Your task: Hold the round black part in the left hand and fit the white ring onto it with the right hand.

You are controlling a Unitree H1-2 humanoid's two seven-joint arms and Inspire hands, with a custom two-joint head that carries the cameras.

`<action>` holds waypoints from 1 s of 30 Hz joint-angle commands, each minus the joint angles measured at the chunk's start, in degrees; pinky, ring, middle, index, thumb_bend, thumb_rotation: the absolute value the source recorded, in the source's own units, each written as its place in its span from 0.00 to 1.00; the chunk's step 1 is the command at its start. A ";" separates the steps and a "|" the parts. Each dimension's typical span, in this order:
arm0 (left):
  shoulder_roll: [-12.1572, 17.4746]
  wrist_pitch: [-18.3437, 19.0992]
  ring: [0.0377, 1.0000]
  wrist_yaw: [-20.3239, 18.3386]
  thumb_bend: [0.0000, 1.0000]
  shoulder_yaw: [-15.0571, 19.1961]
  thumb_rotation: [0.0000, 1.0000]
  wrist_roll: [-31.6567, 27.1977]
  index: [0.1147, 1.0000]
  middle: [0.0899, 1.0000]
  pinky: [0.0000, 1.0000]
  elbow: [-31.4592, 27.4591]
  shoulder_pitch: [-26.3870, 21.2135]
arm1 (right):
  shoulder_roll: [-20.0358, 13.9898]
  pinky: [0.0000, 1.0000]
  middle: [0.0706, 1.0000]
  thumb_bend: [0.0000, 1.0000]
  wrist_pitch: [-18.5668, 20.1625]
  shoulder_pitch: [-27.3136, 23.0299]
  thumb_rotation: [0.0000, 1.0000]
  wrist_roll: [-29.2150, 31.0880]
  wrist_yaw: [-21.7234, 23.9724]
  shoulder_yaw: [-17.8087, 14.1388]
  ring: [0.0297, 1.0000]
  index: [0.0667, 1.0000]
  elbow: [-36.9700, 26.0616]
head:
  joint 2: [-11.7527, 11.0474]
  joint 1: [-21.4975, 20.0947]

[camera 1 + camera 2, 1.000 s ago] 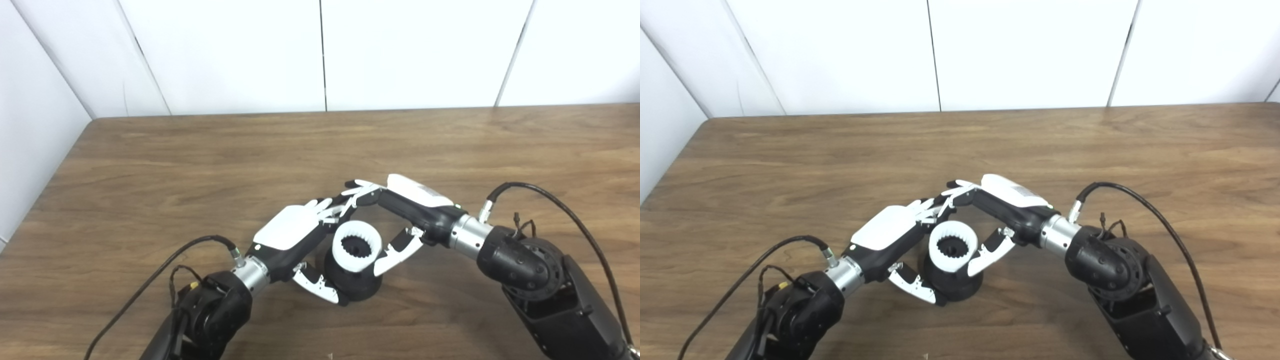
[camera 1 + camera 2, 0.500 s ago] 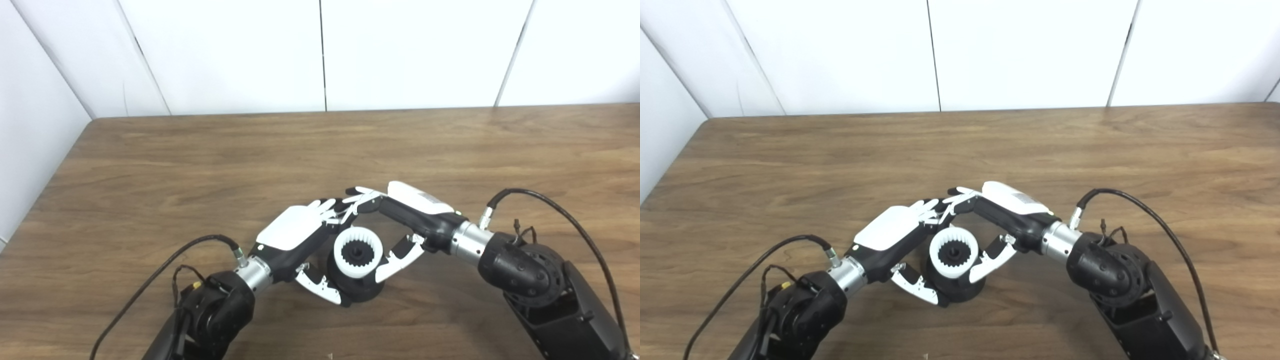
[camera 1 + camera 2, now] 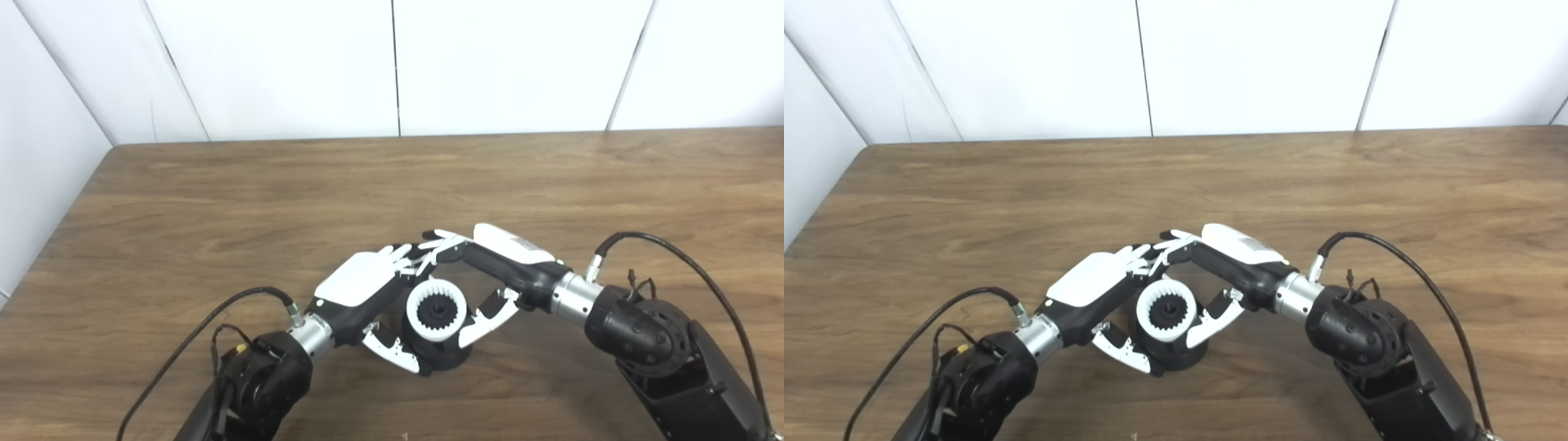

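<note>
The round black part point(image 3: 446, 356) stands on the wooden table near the front middle. The white toothed ring point(image 3: 436, 309) sits on top of it, its opening facing up. My left hand point(image 3: 361, 288) is shut on the black part from the left, thumb low at the front, fingers round the back. My right hand point(image 3: 496, 260) is shut on the white ring from the right, thumb against its right side, fingers curled over its far side. The fingertips of both hands meet behind the ring. The far side of the part is hidden.
The wooden table point(image 3: 245, 202) stretches back to a white panelled wall point(image 3: 392, 61). Its left edge runs along the left side of the picture. Black cables loop from both wrists near the front.
Both hands with the ring and the black part have hardly moved. The ring sits lower on the part.
</note>
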 commanded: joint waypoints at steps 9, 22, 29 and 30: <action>-0.31 -0.35 1.00 0.51 0.84 0.81 0.38 -0.15 0.58 0.95 1.00 -2.48 -2.16 | -0.34 0.90 0.84 0.52 -1.04 -0.58 0.16 0.94 0.46 -0.23 0.97 0.45 0.72 | 0.08 0.13; -0.44 -0.59 1.00 0.75 0.85 0.81 0.38 0.23 0.58 0.94 1.00 -2.26 -1.97 | 0.17 0.82 0.83 0.52 -2.71 0.10 0.16 5.08 -1.03 -2.46 0.95 0.45 4.25 | 0.12 0.02; -0.47 -0.58 1.00 0.63 0.84 0.97 0.38 -0.20 0.57 0.94 1.00 -2.57 -1.96 | 0.02 0.82 0.83 0.52 -3.21 0.92 0.16 5.79 -1.09 -2.73 0.95 0.45 5.16 | 0.44 0.15; -0.46 -0.45 1.00 0.51 0.84 0.99 0.38 -0.23 0.58 0.94 1.00 -2.66 -1.94 | 0.02 0.83 0.83 0.52 -3.15 1.02 0.16 5.80 -1.09 -2.69 0.95 0.45 5.19 | 0.48 0.07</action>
